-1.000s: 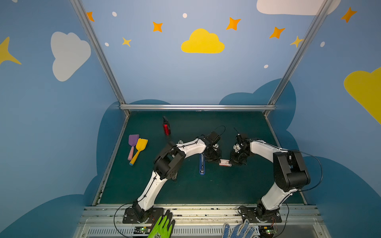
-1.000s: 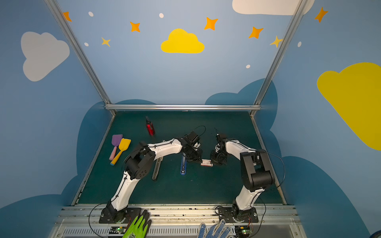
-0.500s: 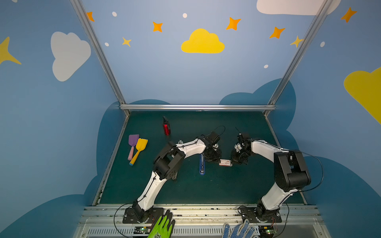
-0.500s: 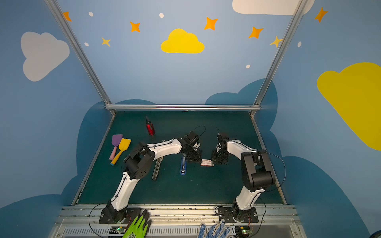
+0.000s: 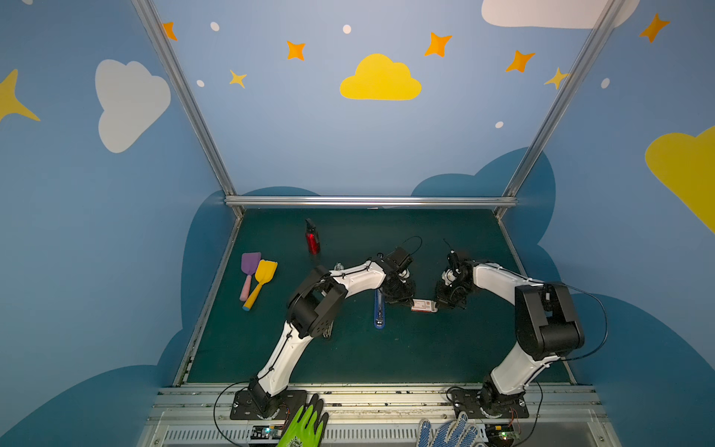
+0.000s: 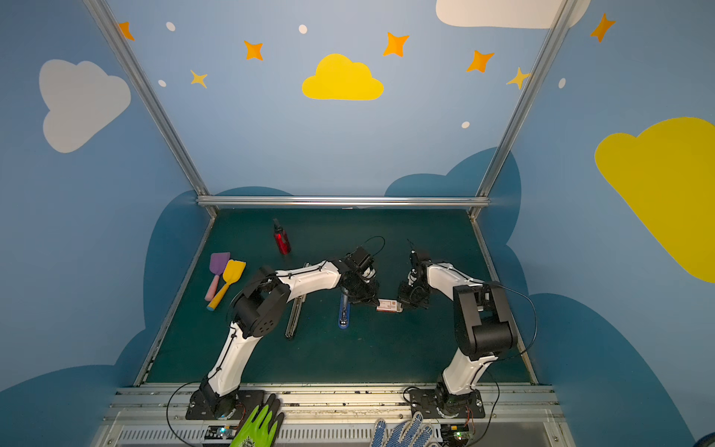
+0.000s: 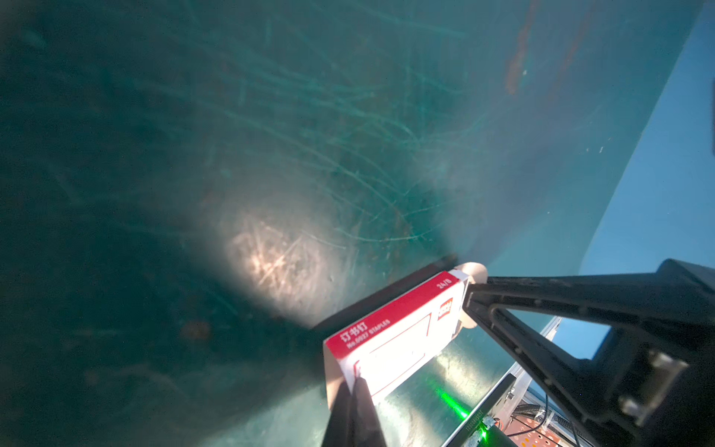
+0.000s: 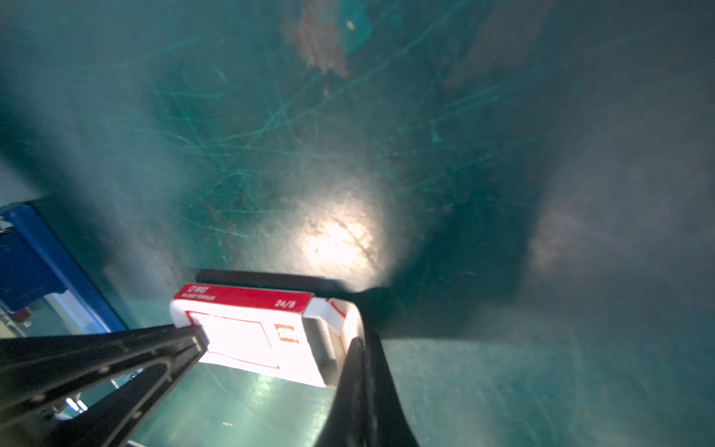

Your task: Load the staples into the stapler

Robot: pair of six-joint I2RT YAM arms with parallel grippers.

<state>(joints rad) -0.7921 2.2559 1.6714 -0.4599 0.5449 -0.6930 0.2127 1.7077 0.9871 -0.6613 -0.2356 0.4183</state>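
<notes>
The staples box, white with a red label, hangs just above the green mat between both grippers. My left gripper is shut on its left end. My right gripper is shut on the white end piece that sticks out of its right end. In the right wrist view, grey shows in the gap behind that piece; no single strips can be made out. The blue stapler lies lengthwise on the mat, just left of the box and partly under the left wrist.
A grey metal rail lies under the left arm. A red bottle stands at the back. Purple and yellow spatulas lie at the left. A green glove and a blue-dotted glove rest on the front rail.
My right gripper has moved a little to the right, drawing out the end piece of the box. The box and the left gripper have stayed where they were.
</notes>
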